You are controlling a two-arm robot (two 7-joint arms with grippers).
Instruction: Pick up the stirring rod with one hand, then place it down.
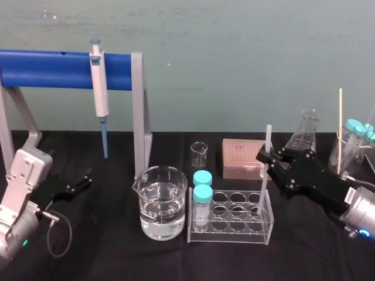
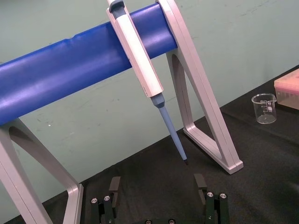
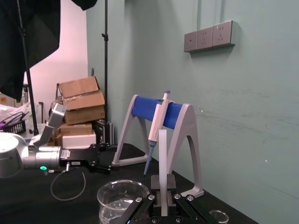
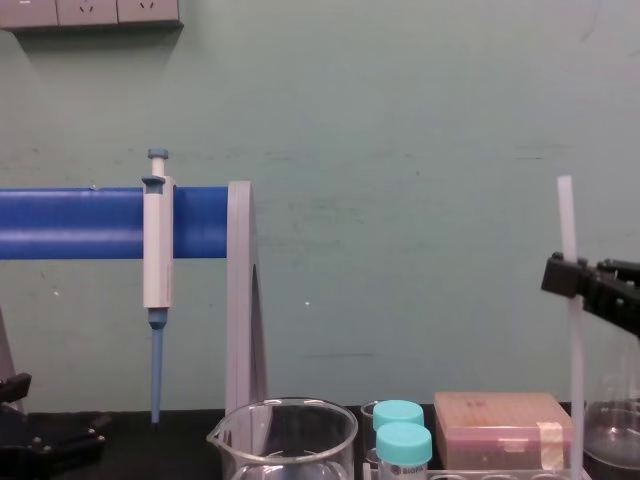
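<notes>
Left gripper point(image 1: 86, 178): parked low over the black table. Its fingers point(image 2: 114, 185) are spread wide, with nothing between them. Beyond these jaws the pipette point(image 1: 101, 88) is hung tip-down on the blue-barred stand point(image 1: 53, 69).

Well to the left of the right arm's jaws a water-filled beaker point(image 1: 161, 202) is noted. Nearer to them is the clear test tube rack point(image 1: 231, 235), with two teal-capped tubes point(image 1: 203, 194) at its left end.

Stirring rod point(image 1: 268, 140): gripped between the jaws of the right gripper point(image 1: 267, 164), which are clamped on it at roughly mid-length, as far as can be judged.

Orientation: the rod is held upright, its long axis vertical or very nearly so. In the head view a slight lean is seen, the lower end lying a touch left of the upper. A shorter length stands clear above the jaws. The rest runs down below them into the right end of the rack. Which well is entered cannot be told, nor whether the tip is touching the rack floor.

Progress, as judged:
- The grasp is made, the pick-up is done and the setting down is under way.
- The rod is not taken to be clear of the rack, since its lower part is seen through the rack's wall.
- Left to do: the rod is to be lowered further into the rack, then released.
</notes>
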